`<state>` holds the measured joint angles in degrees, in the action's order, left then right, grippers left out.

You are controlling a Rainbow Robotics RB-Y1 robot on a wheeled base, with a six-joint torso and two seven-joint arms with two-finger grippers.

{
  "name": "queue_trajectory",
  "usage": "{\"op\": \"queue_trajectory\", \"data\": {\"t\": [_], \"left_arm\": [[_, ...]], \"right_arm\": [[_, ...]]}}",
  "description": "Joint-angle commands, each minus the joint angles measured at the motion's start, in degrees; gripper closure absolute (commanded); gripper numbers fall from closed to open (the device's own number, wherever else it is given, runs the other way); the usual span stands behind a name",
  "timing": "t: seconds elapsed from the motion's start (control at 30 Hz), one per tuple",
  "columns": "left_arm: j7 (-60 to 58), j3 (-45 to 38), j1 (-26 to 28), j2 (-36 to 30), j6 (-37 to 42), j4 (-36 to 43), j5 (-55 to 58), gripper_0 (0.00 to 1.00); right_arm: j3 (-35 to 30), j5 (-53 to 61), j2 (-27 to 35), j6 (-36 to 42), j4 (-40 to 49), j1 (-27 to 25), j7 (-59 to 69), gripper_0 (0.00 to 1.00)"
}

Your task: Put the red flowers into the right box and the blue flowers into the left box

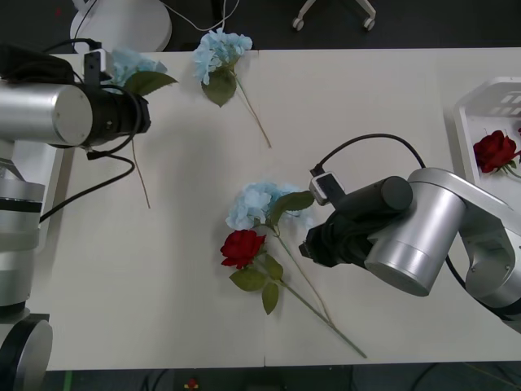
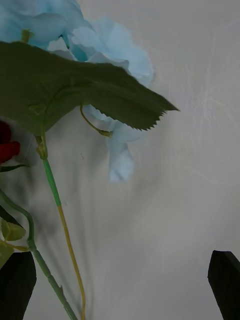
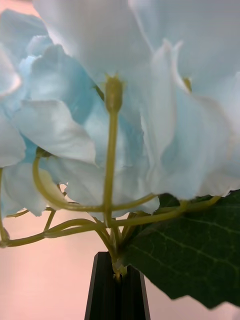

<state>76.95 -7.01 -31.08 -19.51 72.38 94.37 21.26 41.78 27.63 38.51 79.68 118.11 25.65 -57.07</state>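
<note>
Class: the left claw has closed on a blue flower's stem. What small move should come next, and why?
Probably carry it toward the left box. The left claw is shut on the blue flower just under its bloom, so the grasp looks done. The right claw hangs open over the middle flowers.

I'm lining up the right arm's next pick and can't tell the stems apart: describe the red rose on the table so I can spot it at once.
Find the right gripper at the table's middle. Just to its left lie two crossed flowers: the red rose is the dark bloom nearer the robot, directly below the pale blue flower, unlike the other rose in the right box.
</note>
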Motion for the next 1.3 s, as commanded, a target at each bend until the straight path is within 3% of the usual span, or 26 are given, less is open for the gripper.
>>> {"op": "queue_trajectory", "data": {"t": [0.03, 0.17, 0.37, 0.6, 0.87, 0.97, 1.07, 1.1, 1.13, 1.17, 1.2, 1.3], "left_arm": [[7.5, -10.7, -3.4, -4.6, 1.5, 0.8, 0.6, 1.0], [13.7, -19.8, -4.4, -7.1, 1.7, -2.5, 0.5, 1.0], [18.5, -24.7, -4.8, -13.9, 1.0, -10.2, -1.2, 1.0], [18.9, -25.9, -4.8, -20.2, 0.1, -18.7, -3.2, 1.0], [19.1, -25.9, -4.5, -21.4, -3.4, -26.1, -9.9, 1.0], [19.2, -25.8, -4.4, -21.4, -6.4, -29.2, -10.2, 1.0], [19.6, -25.4, -4.3, -21.4, -10.5, -32.7, -10.8, 1.0], [19.8, -25.2, -4.3, -21.4, -11.7, -33.6, -11.0, 1.0], [20.0, -25.0, -4.3, -21.4, -13.2, -34.6, -11.2, 1.0], [20.0, -24.8, -4.3, -21.4, -13.9, -35.1, -11.2, 1.0], [20.2, -24.6, -4.3, -21.4, -14.8, -35.8, -11.5, 1.0], [20.3, -24.2, -4.3, -21.4, -14.9, -35.9, -11.7, 1.0]], "right_arm": [[0.8, -3.0, -5.1, 0.3, -2.7, 1.7, 1.6, 0.0], [2.3, -6.0, -7.7, 0.2, -5.6, 1.9, 1.5, 0.0], [4.1, -8.4, -9.9, -1.5, -9.9, 2.2, 1.9, 0.0], [4.4, -10.8, -13.5, -4.4, -15.2, 2.3, 2.0, 0.0], [4.4, -12.2, -15.7, -7.5, -18.9, 2.3, 2.1, 0.0], [4.5, -12.3, -15.8, -8.0, -19.3, 2.3, 2.0, 0.12], [4.5, -12.3, -15.9, -8.1, -19.3, 2.3, 2.1, 0.34], [4.5, -12.3, -15.9, -8.3, -19.3, 2.2, 2.1, 0.46], [4.5, -12.3, -15.9, -8.4, -19.3, 2.2, 2.1, 0.69], [4.5, -12.3, -15.9, -8.4, -19.3, 2.3, 2.1, 0.8], [4.5, -12.3, -15.9, -8.4, -19.3, 2.3, 2.3, 1.0], [4.5, -12.3, -15.8, -8.8, -19.3, 2.3, 2.5, 1.0]]}}
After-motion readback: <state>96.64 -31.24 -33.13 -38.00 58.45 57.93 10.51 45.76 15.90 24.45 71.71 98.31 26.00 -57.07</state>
